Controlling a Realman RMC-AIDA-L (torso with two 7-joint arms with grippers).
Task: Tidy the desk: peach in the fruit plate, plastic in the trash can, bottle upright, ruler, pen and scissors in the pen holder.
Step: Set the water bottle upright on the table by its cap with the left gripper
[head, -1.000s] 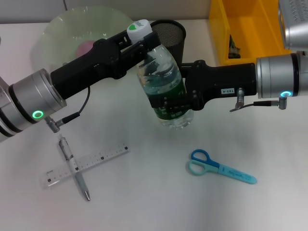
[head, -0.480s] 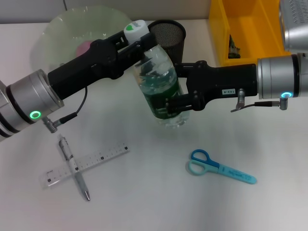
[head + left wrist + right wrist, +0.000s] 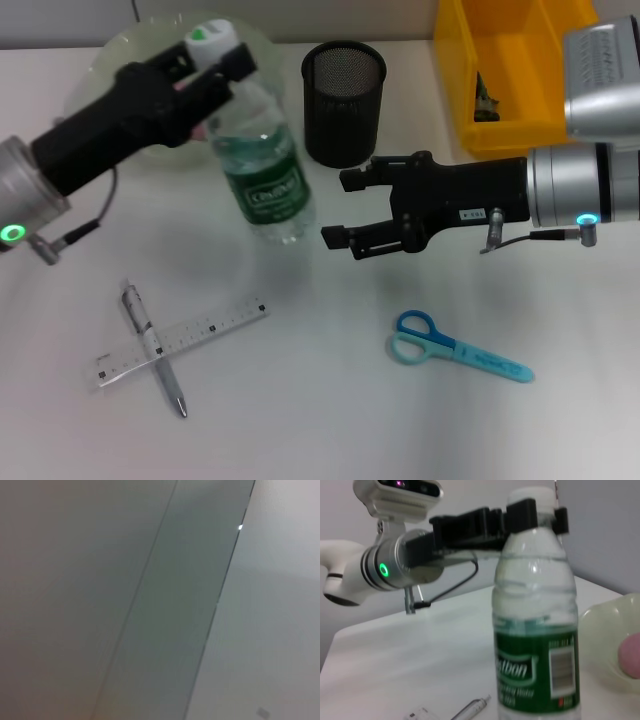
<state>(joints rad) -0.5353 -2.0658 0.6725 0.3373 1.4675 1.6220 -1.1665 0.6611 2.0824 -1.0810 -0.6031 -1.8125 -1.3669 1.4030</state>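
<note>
Table (image 3: 330, 420): plain white top, matte, evenly lit, soft shadows only. Wall (image 3: 600, 525) behind it: pale grey, unmarked. A yellow bin (image 3: 510, 70) stands at the table's far edge. The left wrist view shows only grey wall panels (image 3: 100, 600) meeting at a straight seam.

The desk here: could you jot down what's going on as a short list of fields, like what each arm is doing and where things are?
left gripper: shut on the bottle's neck, under its cap
bottle: upright, base off the desk
right gripper: open, beside the bottle, not touching it
peach: in the plate
pen holder: no tools visible inside
pen: lies across the ruler
scissors: flat on the desk
yellow bin: far right
</note>
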